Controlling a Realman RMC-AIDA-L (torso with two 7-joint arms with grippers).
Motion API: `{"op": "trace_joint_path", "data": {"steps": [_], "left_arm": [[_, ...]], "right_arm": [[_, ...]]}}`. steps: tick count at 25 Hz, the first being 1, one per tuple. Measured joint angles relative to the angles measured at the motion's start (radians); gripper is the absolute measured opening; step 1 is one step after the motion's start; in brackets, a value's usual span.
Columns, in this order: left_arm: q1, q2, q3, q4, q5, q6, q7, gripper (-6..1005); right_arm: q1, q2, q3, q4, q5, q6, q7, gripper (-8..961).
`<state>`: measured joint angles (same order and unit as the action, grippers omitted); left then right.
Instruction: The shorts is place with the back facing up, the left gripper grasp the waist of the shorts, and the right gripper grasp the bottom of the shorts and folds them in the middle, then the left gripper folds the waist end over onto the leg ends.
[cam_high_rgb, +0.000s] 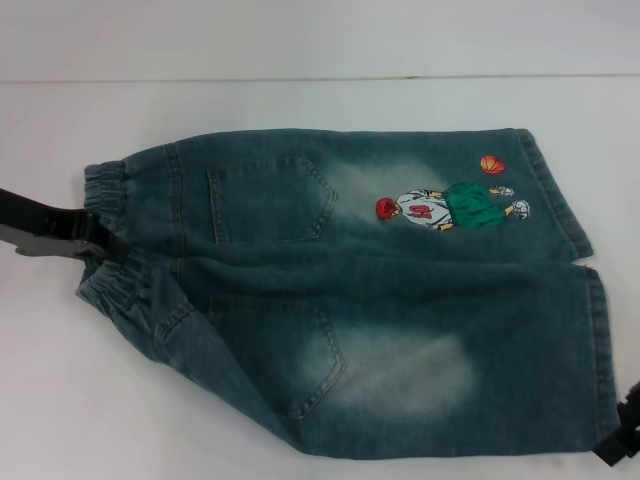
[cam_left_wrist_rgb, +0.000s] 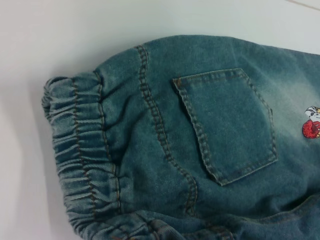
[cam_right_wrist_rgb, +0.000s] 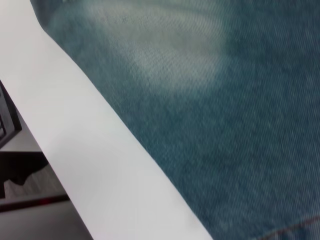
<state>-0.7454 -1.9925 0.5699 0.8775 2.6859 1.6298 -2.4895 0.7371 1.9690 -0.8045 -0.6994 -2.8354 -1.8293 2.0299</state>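
Observation:
The shorts lie flat on the white table with the back up, waist to the left and leg ends to the right. Both back pockets show, and the embroidered basketball player is on the far leg. My left gripper reaches in from the left and meets the middle of the elastic waistband, which is puckered around it. My right gripper is at the near right corner, beside the near leg's hem. The left wrist view shows the waistband and a pocket; the right wrist view shows faded denim.
The white table runs on beyond the shorts on the far and left sides. In the right wrist view the table's edge runs close beside the denim, with dark furniture and floor below it.

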Motion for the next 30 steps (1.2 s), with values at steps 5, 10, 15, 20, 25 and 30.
{"op": "trace_joint_path", "data": {"steps": [5, 10, 15, 20, 25, 30], "left_arm": [[0.000, 0.000, 0.002, 0.000, 0.000, -0.001, 0.000, 29], [0.000, 0.000, 0.002, 0.000, 0.000, -0.001, 0.000, 29], [0.001, 0.000, 0.000, 0.000, 0.000, -0.002, 0.000, 30], [0.003, 0.000, 0.002, 0.000, 0.000, -0.002, 0.001, 31], [0.004, 0.000, 0.002, 0.000, 0.000, -0.002, 0.002, 32], [0.004, 0.000, 0.003, 0.000, 0.000, -0.002, 0.004, 33]], "right_arm": [[0.010, 0.000, 0.001, -0.005, 0.042, -0.003, -0.005, 710], [0.020, 0.003, -0.001, 0.000, 0.048, 0.002, -0.014, 711], [0.021, 0.010, -0.001, -0.009, 0.053, 0.004, -0.037, 704], [0.022, 0.012, -0.005, -0.010, 0.054, 0.020, -0.034, 558], [0.023, 0.012, -0.005, -0.005, 0.053, 0.029, -0.032, 218], [0.024, 0.011, -0.003, -0.002, 0.056, 0.039, -0.033, 11]]}}
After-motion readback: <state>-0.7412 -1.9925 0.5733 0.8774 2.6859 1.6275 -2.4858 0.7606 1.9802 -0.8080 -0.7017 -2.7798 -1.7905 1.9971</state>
